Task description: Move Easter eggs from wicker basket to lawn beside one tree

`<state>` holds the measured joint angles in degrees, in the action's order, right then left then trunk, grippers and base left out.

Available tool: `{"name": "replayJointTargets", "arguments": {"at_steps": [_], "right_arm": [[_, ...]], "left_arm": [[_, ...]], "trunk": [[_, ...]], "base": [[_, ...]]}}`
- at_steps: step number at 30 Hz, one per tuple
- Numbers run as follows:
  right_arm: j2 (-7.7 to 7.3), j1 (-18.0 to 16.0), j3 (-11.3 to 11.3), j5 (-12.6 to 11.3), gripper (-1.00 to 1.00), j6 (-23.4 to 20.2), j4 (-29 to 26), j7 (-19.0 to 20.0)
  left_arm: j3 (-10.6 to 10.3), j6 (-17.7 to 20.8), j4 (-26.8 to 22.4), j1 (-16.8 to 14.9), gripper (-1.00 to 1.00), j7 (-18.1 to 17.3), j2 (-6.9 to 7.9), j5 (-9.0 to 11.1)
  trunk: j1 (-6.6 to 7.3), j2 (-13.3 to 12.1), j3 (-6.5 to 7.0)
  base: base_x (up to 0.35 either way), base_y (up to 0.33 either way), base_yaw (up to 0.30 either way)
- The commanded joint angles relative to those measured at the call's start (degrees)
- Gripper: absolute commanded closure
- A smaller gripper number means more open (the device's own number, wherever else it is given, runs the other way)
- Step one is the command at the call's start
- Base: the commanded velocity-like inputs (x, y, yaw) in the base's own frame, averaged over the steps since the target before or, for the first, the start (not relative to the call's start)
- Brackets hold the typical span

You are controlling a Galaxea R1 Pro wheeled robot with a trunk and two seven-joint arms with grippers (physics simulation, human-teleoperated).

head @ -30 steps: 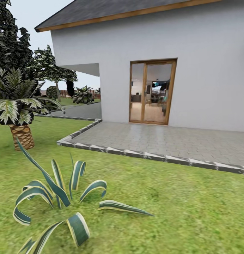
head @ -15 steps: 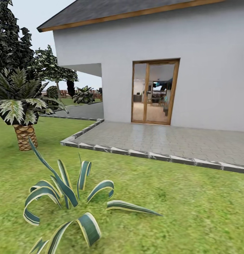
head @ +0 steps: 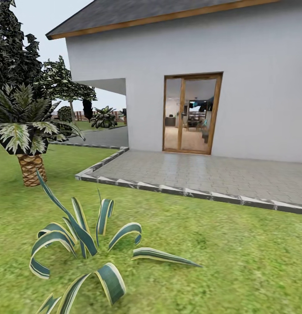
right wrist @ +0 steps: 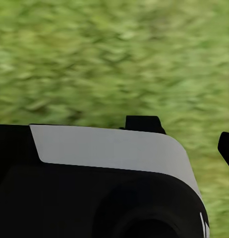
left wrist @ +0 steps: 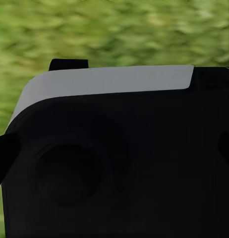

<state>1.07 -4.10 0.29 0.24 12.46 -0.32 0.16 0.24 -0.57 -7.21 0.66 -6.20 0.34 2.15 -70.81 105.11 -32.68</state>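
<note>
On the lawn (head: 238,253) — one striped agave (head: 85,244), one palm (head: 26,131); tools' state unclear.

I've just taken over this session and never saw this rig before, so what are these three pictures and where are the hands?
You are driving a wheeled robot with two arms in a simulated garden. The big picture comes from the camera on its head, looking forward. It shows the lawn, a striped spiky plant close by, a short palm to the left, a paved patio and a white house with a glass door. The other two pictures come from cameras on the wrists. Each looks past a dark and white robot part down onto blurred grass. I cannot tell whether either hand is open or shut, nor whether it holds anything.
</note>
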Motion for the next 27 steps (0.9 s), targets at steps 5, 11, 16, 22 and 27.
{"name": "replayJointTargets", "arguments": {"at_steps": [5, 11, 16, 22, 27], "right_arm": [[-0.01, 0.0, 0.0, 0.0, -1.00, 0.2, 0.1, 0.0], [0.01, 0.0, 0.0, 0.0, -1.00, 0.2, 0.1, 0.0], [0.01, 0.0, 0.0, 0.0, -1.00, 0.2, 0.1, 0.0], [0.03, 0.0, 0.0, 0.0, -1.00, 0.2, 0.1, 0.0], [0.04, 0.0, 0.0, 0.0, -1.00, 0.2, 0.1, 0.0]], "left_arm": [[0.0, 0.0, -0.1, 0.0, -1.00, -0.3, 0.01, 0.2], [0.0, 0.0, -0.1, 0.0, -1.00, -0.4, 0.01, 0.2], [0.0, 0.0, -0.1, 0.0, -1.00, -0.4, 0.01, 0.2], [0.0, 0.0, -0.1, 0.0, -1.00, -0.4, 0.01, 0.2], [0.0, 0.0, -0.1, 0.0, -1.00, -0.4, 0.01, 0.2]], "trunk": [[0.00, 0.0, -0.05], [0.00, 0.0, -0.05], [0.00, 0.0, -0.05], [0.00, 0.0, -0.05], [0.00, 0.0, -0.05]], "base": [[0.000, 0.009, 0.000], [0.000, 0.124, 0.000], [0.051, 0.191, 0.000], [0.100, 0.199, 0.000], [0.110, 0.196, 0.000]]}}
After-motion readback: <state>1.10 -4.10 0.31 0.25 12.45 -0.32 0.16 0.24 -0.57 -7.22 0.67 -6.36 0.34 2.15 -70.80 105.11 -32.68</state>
